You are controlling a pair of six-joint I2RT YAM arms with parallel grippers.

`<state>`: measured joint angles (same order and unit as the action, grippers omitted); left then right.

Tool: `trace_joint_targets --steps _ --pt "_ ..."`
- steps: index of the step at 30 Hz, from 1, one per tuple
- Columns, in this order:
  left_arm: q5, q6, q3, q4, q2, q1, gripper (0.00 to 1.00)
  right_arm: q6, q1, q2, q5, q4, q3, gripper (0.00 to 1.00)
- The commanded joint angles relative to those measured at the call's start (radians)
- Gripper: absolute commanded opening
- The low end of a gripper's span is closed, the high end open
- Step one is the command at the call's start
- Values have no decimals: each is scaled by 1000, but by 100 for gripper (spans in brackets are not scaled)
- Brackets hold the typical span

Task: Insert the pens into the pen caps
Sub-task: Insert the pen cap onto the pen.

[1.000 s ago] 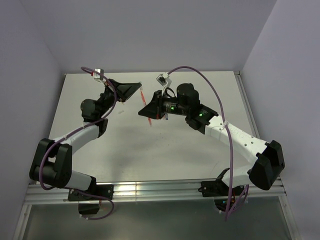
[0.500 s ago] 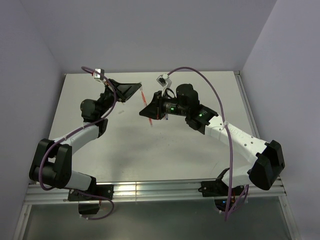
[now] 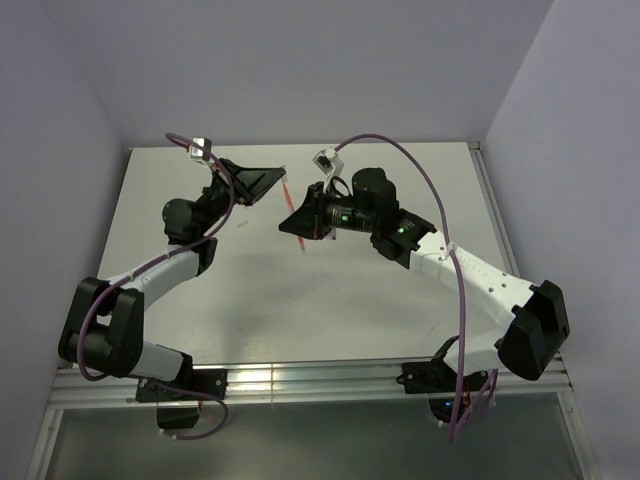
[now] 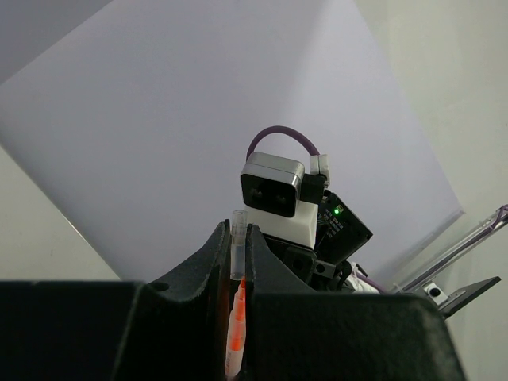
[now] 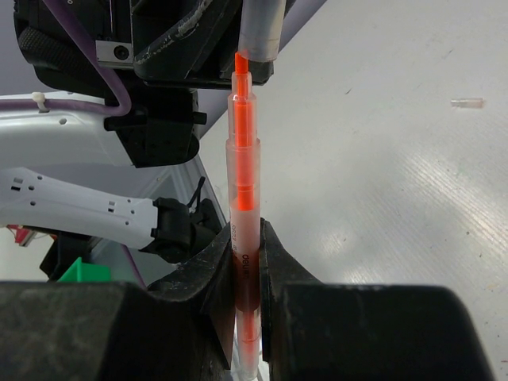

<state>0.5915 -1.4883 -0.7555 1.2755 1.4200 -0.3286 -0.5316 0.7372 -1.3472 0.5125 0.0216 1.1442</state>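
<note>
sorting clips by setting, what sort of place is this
Likely a robot lab test cell: left arm and right arm bolted to a table, plain walls boxing it in, pen and cap held between them.

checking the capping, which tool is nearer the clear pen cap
Left. The left tool grips the clear pen cap; the right tool holds the orange pen by its barrel, away from the cap.

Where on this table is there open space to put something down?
Free: the wide near-middle table between the left arm and right arm, and the far right corner. Crowded: far centre, where the left claw and right claw meet on the orange pen, with a loose cap beside them.
</note>
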Motion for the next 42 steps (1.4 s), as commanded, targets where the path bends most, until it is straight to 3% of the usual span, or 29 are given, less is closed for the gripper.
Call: trace_joint_targets --steps 1,42 --pt "27 -9 -18 212 -13 -7 0 16 7 16 -17 15 6 0" --pt "24 -3 -13 209 -4 -44 0 -24 -39 49 -34 61 -24 0"
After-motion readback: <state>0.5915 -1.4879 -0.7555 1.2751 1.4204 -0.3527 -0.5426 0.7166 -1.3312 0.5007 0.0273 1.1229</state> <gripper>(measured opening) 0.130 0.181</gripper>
